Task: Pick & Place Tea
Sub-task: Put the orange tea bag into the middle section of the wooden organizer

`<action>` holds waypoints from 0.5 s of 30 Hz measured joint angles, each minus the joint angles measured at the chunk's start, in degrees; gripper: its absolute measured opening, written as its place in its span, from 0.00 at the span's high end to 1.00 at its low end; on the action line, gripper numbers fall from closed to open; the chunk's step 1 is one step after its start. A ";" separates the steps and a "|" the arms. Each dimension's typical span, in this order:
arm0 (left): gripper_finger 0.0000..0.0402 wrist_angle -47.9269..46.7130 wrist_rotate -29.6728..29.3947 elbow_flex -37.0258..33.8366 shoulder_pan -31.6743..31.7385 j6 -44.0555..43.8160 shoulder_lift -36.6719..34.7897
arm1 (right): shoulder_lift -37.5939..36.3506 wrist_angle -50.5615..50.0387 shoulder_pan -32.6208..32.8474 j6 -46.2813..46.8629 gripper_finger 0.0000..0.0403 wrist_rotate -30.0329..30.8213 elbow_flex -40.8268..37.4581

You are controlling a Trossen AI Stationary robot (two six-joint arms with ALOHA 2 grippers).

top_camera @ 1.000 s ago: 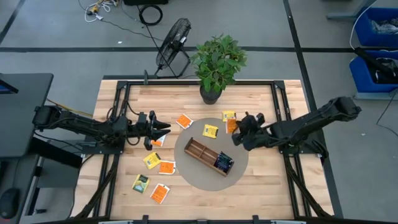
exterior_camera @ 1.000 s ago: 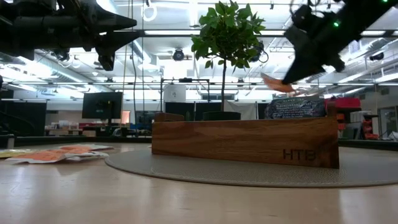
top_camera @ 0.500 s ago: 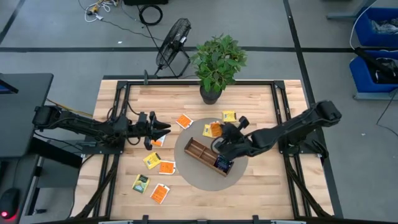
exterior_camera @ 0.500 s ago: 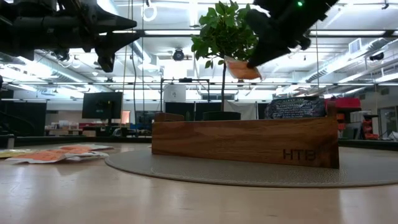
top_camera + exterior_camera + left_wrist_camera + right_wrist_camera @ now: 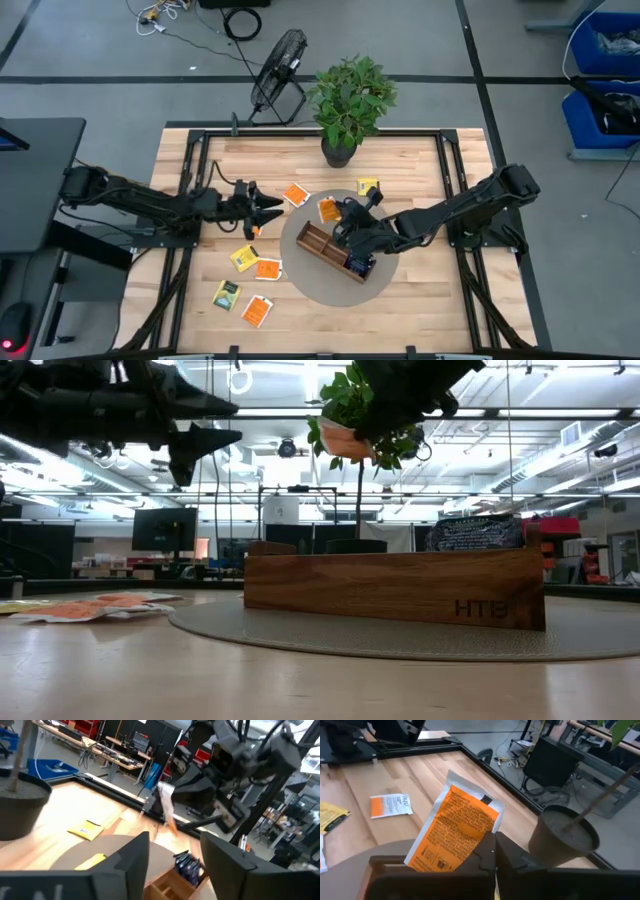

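**orange sachet hanging near the tray, release is the risky bit**

right gripper [image 5: 340, 222] is clamped tight on an orange sachet [image 5: 457, 831], pinched by one edge so most of the packet sticks out past the fingertips, tilted. from above it hangs over the round mat, just past the end of the wooden tray [image 5: 322, 247] nearer the plant [image 5: 350, 98], and the level view shows it well above the tray's wall, not in a compartment. dark blue sachets [image 5: 361, 263] sit in the tray's other end.

out wide, the left gripper [image 5: 268, 208] hovers above the bare boards with its fingers parted and nothing between them; loose sachets on the table [image 5: 420, 160] lie near it, an orange one [image 5: 295, 194] close by.

the danger, as i read it: let go from this height once over the tray and a light, flat packet held by its edge could flutter, clip the tray wall and land on the round mat [image 5: 385, 283] instead. lower first, then release.
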 joint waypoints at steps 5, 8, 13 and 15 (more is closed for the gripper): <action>0.43 -0.85 0.02 3.00 0.07 -1.85 4.17 | 0.42 0.48 -0.40 -0.14 1.00 -1.47 0.42; 0.41 -0.84 0.19 5.55 0.04 -2.11 7.58 | 0.42 1.92 -0.40 -1.67 1.00 -1.49 0.42; 0.42 -0.86 0.22 10.16 0.07 -2.12 12.76 | 0.42 2.49 -0.80 -2.76 1.00 -3.22 0.42; 0.43 -0.99 0.24 11.66 0.06 -1.86 14.48 | 0.42 2.40 -0.88 -2.74 1.00 -3.83 0.42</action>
